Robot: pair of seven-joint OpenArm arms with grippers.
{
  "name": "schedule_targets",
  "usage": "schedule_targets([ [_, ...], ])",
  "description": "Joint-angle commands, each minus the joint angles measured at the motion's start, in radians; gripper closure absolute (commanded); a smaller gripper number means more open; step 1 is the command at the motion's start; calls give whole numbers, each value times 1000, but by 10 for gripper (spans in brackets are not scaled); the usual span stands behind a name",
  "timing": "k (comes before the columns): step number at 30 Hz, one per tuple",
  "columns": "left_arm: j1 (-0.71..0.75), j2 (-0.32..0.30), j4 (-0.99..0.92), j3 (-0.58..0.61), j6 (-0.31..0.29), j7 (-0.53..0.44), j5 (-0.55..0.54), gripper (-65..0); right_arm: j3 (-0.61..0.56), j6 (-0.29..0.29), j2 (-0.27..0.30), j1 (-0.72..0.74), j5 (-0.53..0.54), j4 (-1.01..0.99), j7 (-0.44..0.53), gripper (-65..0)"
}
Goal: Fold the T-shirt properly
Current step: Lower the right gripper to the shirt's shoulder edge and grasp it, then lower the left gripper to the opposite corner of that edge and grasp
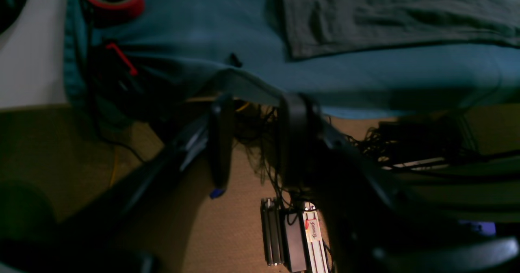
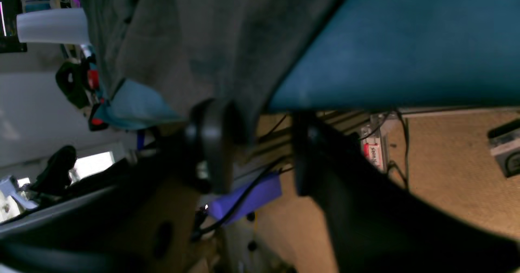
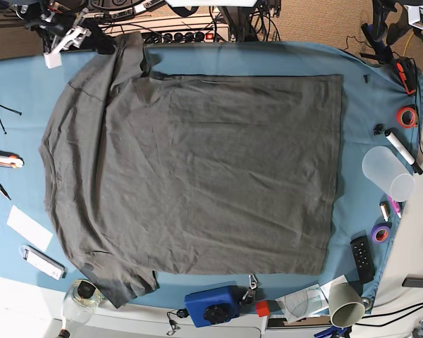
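The T-shirt (image 3: 197,176) lies spread almost flat over the blue table cloth (image 3: 359,127), covering most of the table, with one sleeve reaching the far left corner in the base view and the other near the near left corner. No fold is made yet, so the step in hand looks like taking the first grip. The right gripper (image 2: 260,151) hangs at the table's edge with its jaws apart and the shirt's hanging corner between them. The left gripper (image 1: 256,139) also stands apart but empty, off the table edge, near the shirt's other corner. A good grip would pinch only the shirt, not the cloth beneath, at matching corners, and lift both evenly.
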Motion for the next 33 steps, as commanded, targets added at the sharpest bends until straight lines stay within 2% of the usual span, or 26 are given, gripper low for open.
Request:
schedule_targets([
  [1,19,-5,14,-9,-8,-23,-19,-198,28,9,16,-2,44,15,37,-138],
  [4,19,-5,14,-9,-8,-23,-19,-198,77,9,17,-2,59,15,30,-34],
  [6,19,-5,14,-9,-8,-23,-19,-198,105,9,17,-2,59,15,29,0],
  [13,19,-5,14,-9,-8,-23,-19,-198,219,9,25,-2,91,27,29,0],
  [20,19,-5,14,-9,-8,-26,-19,-198,249,9,82,-41,91,85,29,0],
  [25,10,-5,31,-9,-8,-25,-149,-188,249,9,91,-40,91,85,29,0],
  [27,-12,-5,60,-9,-8,-16,-146,-160,249,9,91,-40,91,85,29,0],
  [30,-68,-5,111,-8,-8,95,-142,-162,249,9,91,-40,91,85,29,0],
  [33,-121,-5,160,-7,-8,174,-150,-248,249,9,91,-40,91,85,29,0],
])
